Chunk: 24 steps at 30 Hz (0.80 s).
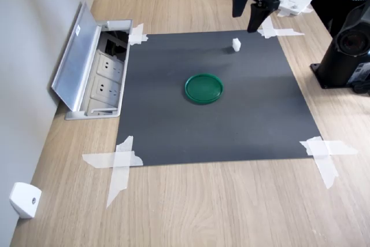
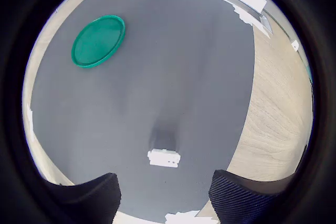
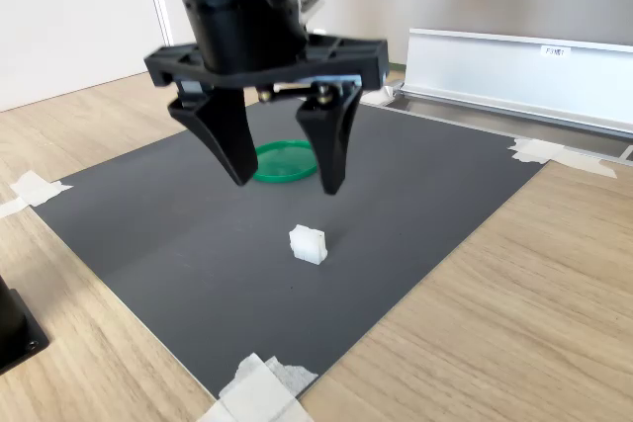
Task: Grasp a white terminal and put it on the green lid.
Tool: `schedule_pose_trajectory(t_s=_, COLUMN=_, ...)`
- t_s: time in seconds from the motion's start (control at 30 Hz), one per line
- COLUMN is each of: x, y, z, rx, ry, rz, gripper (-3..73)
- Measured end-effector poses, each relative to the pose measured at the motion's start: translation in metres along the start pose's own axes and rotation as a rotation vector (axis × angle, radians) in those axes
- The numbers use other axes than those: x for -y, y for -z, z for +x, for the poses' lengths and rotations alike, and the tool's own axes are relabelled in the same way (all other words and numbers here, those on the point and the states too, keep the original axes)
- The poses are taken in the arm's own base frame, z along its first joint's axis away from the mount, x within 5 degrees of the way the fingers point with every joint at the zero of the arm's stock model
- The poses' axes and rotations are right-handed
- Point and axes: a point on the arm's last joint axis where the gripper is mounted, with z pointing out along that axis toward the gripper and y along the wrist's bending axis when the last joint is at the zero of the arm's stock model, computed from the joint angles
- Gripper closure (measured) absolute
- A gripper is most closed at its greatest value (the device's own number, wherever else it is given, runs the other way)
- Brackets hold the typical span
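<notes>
**While the terminal lies free, line up before dropping**

Since the gripper (image 3: 282,188) hangs above the mat (image 1: 173,131) with its fingers spread wide and nothing between them, the step in hand looks like the approach to the terminal (image 3: 308,244). That small white block sits on the mat near a taped corner, well apart from the lid (image 1: 204,88), which lies flat near the mat's middle. In the wrist view the terminal (image 2: 165,157) shows between the two dark fingertips (image 2: 89,199) but ahead of them, so the gripper likely needs to shift forward until the block is centred in the gap. A straight descent then seems best, stopping just short of the mat so the tips do not scrape it. The block is tiny and light: a tip that touches it first could knock it aside or tip it over. Closing slowly and evenly should keep it square.

Much stays unclear. The first exterior view cuts off the arm at the top edge, and the terminal (image 1: 236,44) is only a speck there. How high the tips hang above the mat cannot be read from any view. The wrist view shows the tips' ends inside its dark rim, but its curved lens warps the mat edges. The block's small surface details are too blurred to name. In the second exterior view the gripper partly covers the lid (image 3: 285,161).
</notes>
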Motion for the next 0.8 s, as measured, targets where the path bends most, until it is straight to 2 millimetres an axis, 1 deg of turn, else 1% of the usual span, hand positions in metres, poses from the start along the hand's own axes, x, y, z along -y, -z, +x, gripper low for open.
schedule_pose_trajectory(t_s=0.2, x=0.003, y=-0.012, z=-0.002, rx=-0.015, ry=0.001, rz=-0.019, gripper=-1.7)
schedule_pose_trajectory(t_s=0.37, x=-0.003, y=-0.025, z=-0.014, rx=-0.065, ry=0.044, rz=-0.013, gripper=-1.7)
schedule_pose_trajectory(t_s=0.57, x=-0.002, y=-0.033, z=-0.018, rx=-0.087, ry=0.008, rz=0.001, gripper=-1.5)
schedule_pose_trajectory(t_s=0.8, x=-0.003, y=-0.046, z=-0.021, rx=-0.091, ry=-0.012, rz=-0.044, gripper=-1.5)
